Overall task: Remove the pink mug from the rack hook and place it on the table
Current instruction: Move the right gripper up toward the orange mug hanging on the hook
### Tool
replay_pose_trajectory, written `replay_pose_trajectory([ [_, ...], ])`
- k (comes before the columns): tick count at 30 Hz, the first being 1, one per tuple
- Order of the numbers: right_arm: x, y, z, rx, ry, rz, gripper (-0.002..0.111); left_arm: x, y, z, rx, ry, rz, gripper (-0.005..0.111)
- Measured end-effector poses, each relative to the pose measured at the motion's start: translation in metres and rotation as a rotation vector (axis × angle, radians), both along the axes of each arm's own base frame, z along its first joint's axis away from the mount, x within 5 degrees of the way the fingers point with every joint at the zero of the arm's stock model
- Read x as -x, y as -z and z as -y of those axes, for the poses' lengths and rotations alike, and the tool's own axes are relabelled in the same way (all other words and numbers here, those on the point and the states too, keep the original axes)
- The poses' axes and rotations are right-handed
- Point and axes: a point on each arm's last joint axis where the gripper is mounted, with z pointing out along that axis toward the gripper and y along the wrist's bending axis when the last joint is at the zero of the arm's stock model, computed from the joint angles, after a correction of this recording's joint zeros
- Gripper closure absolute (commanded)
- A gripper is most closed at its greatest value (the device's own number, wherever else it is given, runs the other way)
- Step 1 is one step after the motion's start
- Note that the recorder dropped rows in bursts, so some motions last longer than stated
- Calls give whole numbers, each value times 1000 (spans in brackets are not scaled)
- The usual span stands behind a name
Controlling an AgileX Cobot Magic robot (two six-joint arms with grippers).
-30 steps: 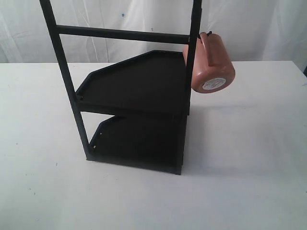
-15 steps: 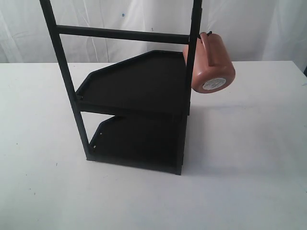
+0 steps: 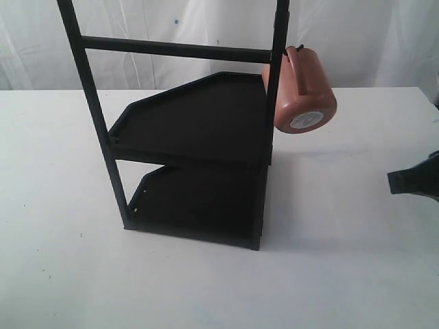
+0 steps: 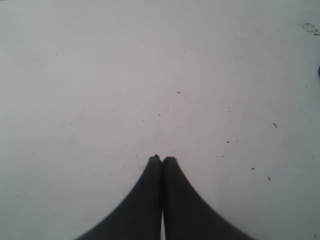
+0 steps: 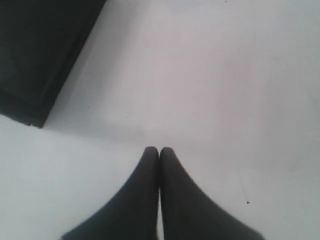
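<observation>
The pink mug (image 3: 302, 90) hangs by its handle on the rack hook (image 3: 299, 48), tilted so its white-labelled base faces the camera. The hook sticks out of the right post of the black rack (image 3: 195, 137), which stands on the white table (image 3: 343, 260). My right gripper (image 3: 392, 182) pokes in at the right edge of the exterior view, low and well to the right of the mug. In the right wrist view it (image 5: 159, 149) is shut and empty over bare table. My left gripper (image 4: 162, 159) is shut and empty over speckled table, and is out of the exterior view.
The rack's base corner (image 5: 35, 65) lies off to one side of the right gripper in the right wrist view. White cloth (image 3: 171, 27) hangs behind the table. The rack's two tray shelves (image 3: 206, 116) hold nothing.
The right gripper has come into the exterior view at the right edge; it was not visible before. The mug and rack have not moved.
</observation>
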Motion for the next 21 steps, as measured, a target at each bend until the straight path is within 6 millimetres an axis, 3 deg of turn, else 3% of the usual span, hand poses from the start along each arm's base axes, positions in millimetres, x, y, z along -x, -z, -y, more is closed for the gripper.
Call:
replay_pose_trajectory([
  [5, -15, 2, -4, -22, -13, -8, 108, 0, 0, 0, 0, 0, 0, 107],
  [8, -21, -12, -7, -76, 11, 65, 108, 0, 0, 0, 0, 0, 0, 107],
  [15, -3, -49, -20, -72, -150, 283, 108, 0, 0, 0, 0, 0, 0, 107],
  [21, 2, -61, -41, -90, -338, 412, 107, 0, 0, 0, 0, 0, 0, 107],
])
